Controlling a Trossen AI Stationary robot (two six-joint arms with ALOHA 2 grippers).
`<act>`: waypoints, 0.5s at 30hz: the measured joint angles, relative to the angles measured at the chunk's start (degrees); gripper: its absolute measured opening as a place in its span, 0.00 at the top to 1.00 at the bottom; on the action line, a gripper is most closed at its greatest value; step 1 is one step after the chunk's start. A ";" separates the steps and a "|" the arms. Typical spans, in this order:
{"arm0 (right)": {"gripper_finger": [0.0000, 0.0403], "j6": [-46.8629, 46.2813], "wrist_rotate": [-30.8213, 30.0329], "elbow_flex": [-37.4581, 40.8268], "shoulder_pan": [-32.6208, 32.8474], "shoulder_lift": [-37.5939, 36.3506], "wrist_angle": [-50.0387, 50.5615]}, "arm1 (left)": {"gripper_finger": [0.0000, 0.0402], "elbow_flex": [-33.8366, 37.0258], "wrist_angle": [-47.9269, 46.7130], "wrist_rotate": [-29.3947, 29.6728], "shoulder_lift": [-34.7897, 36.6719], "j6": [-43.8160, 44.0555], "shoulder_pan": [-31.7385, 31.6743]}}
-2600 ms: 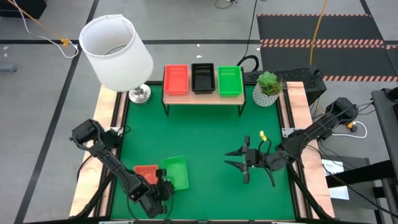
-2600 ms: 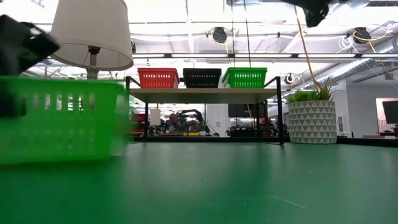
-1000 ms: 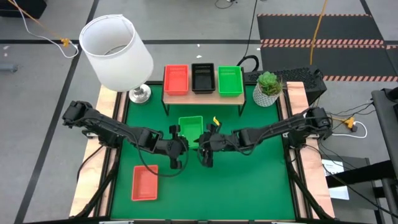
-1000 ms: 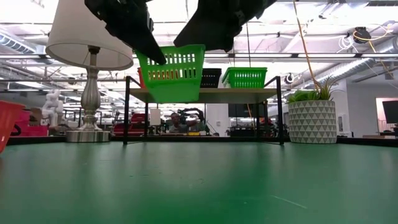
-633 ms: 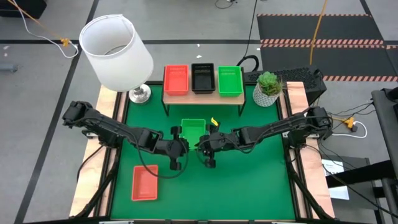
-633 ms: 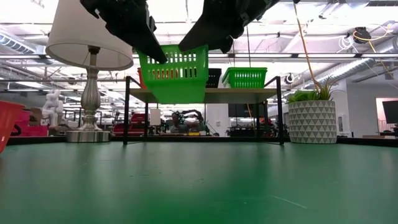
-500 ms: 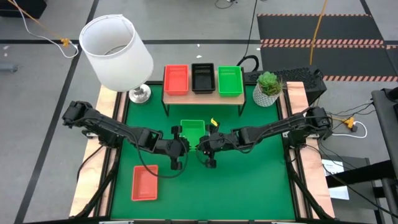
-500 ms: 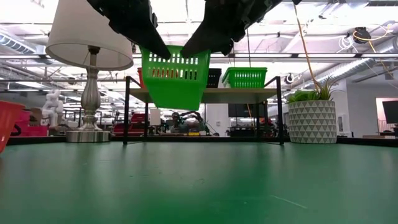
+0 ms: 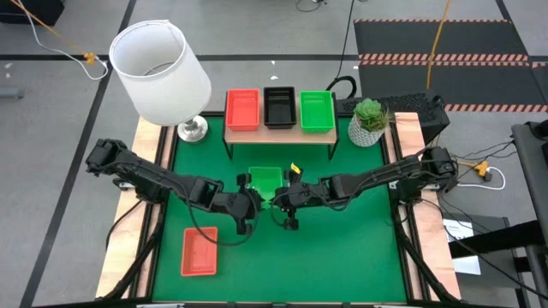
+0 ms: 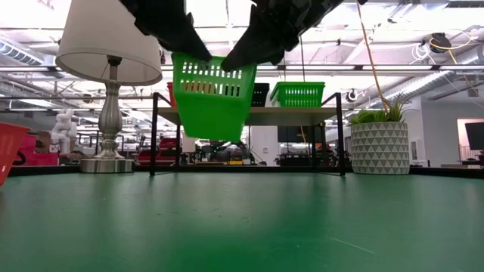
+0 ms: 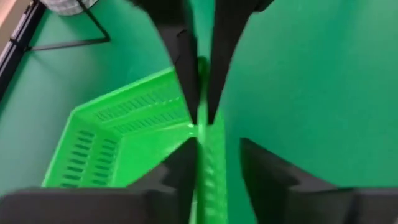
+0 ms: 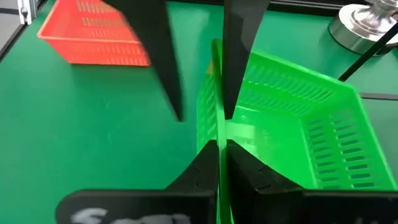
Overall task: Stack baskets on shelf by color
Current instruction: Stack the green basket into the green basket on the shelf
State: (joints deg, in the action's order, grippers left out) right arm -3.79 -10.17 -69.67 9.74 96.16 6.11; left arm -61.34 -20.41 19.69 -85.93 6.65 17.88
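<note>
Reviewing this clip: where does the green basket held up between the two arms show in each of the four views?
High view: the held green basket is mid-table, just in front of the shelf.
Low view: it hangs tilted at upper centre, clear of the mat, before the shelf.
Left wrist view: lower left, its wall between this hand's fingers.
Right wrist view: right half, its wall pinched.
Shared landmark: the green mat.

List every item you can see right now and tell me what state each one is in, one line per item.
Green basket in the air: lifted off the table, tilted.
Right gripper: shut on the green basket's wall.
Left gripper: fingers apart around the same wall.
Red basket on the table: lying flat, untouched.
Shelf: holds red, black and green baskets in a row.
Lamp: upright at the table's corner.
Plant: upright beside the shelf.
</note>
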 joint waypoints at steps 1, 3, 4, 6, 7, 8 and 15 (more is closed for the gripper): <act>0.99 0.25 0.00 0.02 0.02 0.00 0.20 | 0.66 0.00 0.73 -0.01 0.00 0.10 0.27; 0.99 0.74 0.50 0.02 0.02 0.00 0.56 | 0.56 0.00 2.15 -0.06 0.14 0.64 0.74; 0.99 1.12 1.40 0.04 0.01 0.00 1.01 | 0.52 0.00 2.58 -0.13 0.45 0.99 1.02; 0.98 1.56 2.86 0.10 0.24 -0.38 2.51 | 0.44 0.00 2.45 0.06 1.62 1.71 1.41; 0.98 1.58 2.96 0.11 0.45 -0.82 3.83 | 0.42 0.00 2.48 0.28 2.40 2.29 1.57; 0.98 1.71 3.21 0.11 0.70 -1.45 5.03 | 0.40 0.00 2.27 0.64 3.26 2.81 1.78; 0.98 6.64 4.27 0.11 2.66 -8.69 14.75 | 0.39 -0.09 -3.08 3.28 9.04 6.03 3.90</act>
State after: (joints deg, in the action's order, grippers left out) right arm 2.85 -5.91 -69.56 12.40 87.47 20.86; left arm -61.43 -23.48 22.97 -76.89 12.68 21.78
